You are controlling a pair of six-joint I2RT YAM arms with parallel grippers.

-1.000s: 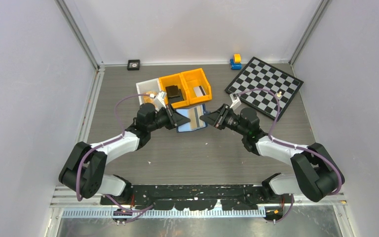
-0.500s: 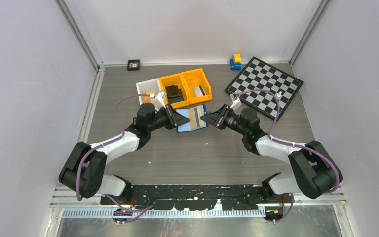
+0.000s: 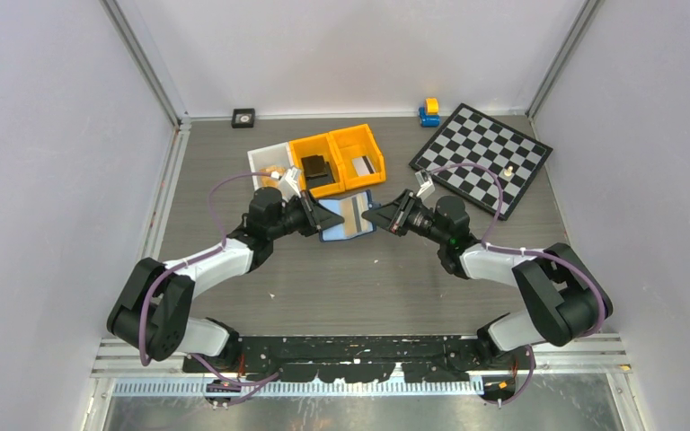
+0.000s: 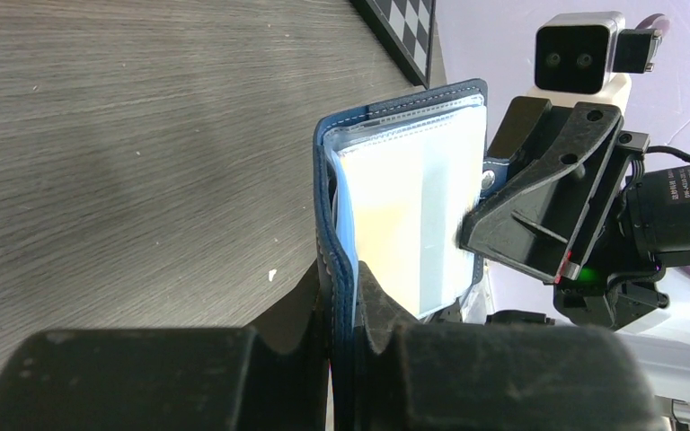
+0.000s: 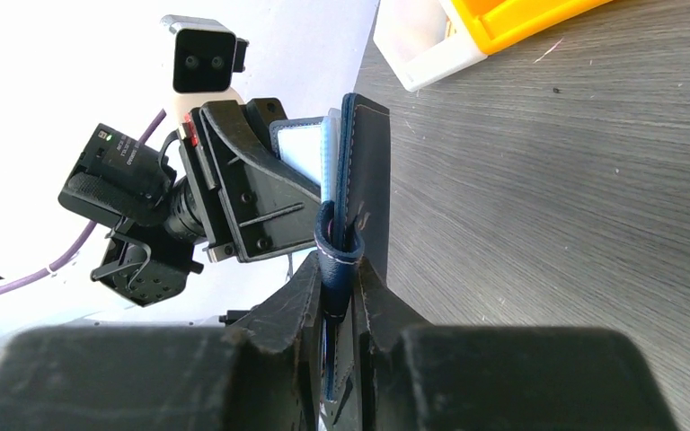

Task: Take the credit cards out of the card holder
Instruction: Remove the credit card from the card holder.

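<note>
- Grips the card holder (image 4: 413, 180) with the left gripper (image 4: 341, 292), fingers pinched tight on the stitched navy edge.
- Grips the same holder from the opposite side with the right gripper (image 5: 337, 278), fingers pressed together on a navy flap and the curled tab beside it.
- Holds the holder spread open between the two grippers, pocketed blue-grey inside facing up toward the top camera, above the middle of the grey table (image 3: 368, 278).
- Cannot tell whether the holder's lower edge touches the tabletop.
- Shows a pale yellowish credit card (image 4: 386, 242) tucked in a clear pocket, seen from the left wrist; appears as a tan strip from above.
- Cannot make out a second card in any view.
- Cannot tell whether any card is out of the holder yet.
- Sits just in front of the orange bins (image 3: 336, 154), with a black block (image 3: 315, 168) in the left one and a white bin (image 3: 265, 157) touching that side.
- Lies well apart from the chessboard (image 3: 483, 160) at the right rear and the small blue and yellow toy (image 3: 429, 111) by the back wall.
</note>
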